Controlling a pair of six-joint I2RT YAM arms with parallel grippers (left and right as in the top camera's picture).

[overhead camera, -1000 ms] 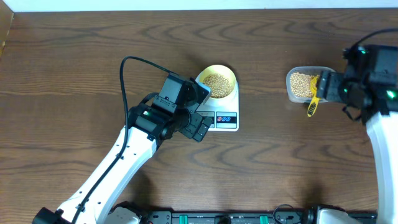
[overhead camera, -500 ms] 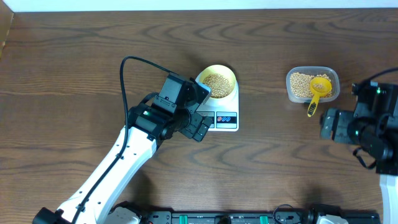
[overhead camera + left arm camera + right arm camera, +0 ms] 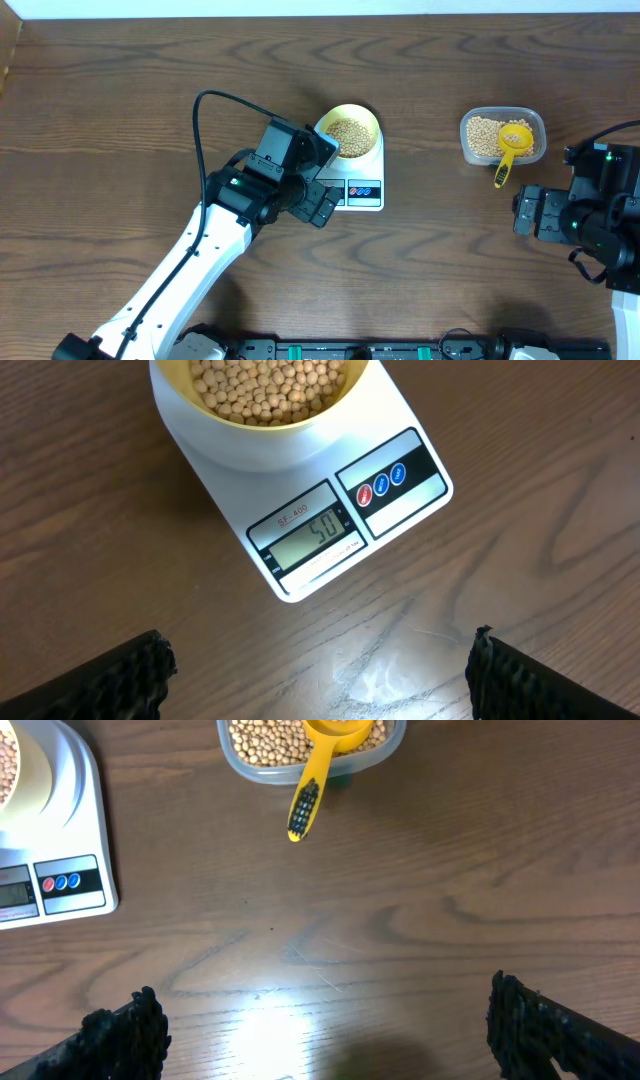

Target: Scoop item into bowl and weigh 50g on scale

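- While the bowl [image 3: 372,125] sits square on the scale's [image 3: 405,510] round platform, filled with beans [image 3: 265,385], the display looks to read fifty. On that showing, the weighing looks done.
- Left fingers [image 3: 120,680] are spread wide and hold nothing, hovering over the bench [image 3: 120,100] just in front of the scale. My guess is they're parked there so the wrist camera can read the display.
- Right fingers [image 3: 115,1040] are just as wide and just as empty, over bare wood and well apart from the clear container [image 3: 540,135].
- The yellow scoop [image 3: 509,150] rests with its cup in the container's beans and its handle poking over the near rim. That leaves it handy for a re-grab if a top-up is called for.
- Open bench lies between scale and container. The tight spot is the scale's near edge by the left fingers, where a nudge would upset the reading.
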